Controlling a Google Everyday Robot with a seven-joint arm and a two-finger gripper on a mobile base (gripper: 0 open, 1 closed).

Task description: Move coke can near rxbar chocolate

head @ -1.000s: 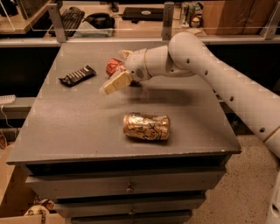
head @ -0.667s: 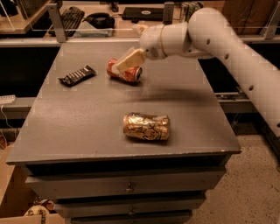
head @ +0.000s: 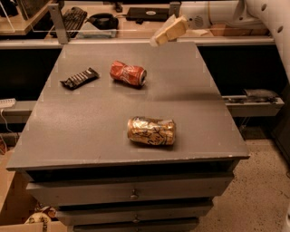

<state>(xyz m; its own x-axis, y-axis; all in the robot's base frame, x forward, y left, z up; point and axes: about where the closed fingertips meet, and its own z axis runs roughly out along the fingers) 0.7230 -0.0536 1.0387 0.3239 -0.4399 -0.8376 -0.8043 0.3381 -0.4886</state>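
The coke can [head: 128, 73], red with white lettering and a silver end, lies on its side on the grey table top [head: 90, 131], towards the back. The rxbar chocolate [head: 79, 78], a flat dark wrapper, lies just to its left, a short gap between them. My gripper [head: 168, 31] hangs in the air above the table's back edge, up and to the right of the coke can, holding nothing. The white arm [head: 253, 11] runs off to the upper right.
A gold-and-brown patterned can [head: 151, 131] lies on its side near the table's front middle. Drawers [head: 131, 192] sit under the top. A shelf behind holds a keyboard [head: 72, 18] and dark items.
My gripper has come off the coke can and risen up and to the right, back over the table's rear edge. The coke can stays lying beside the rxbar.
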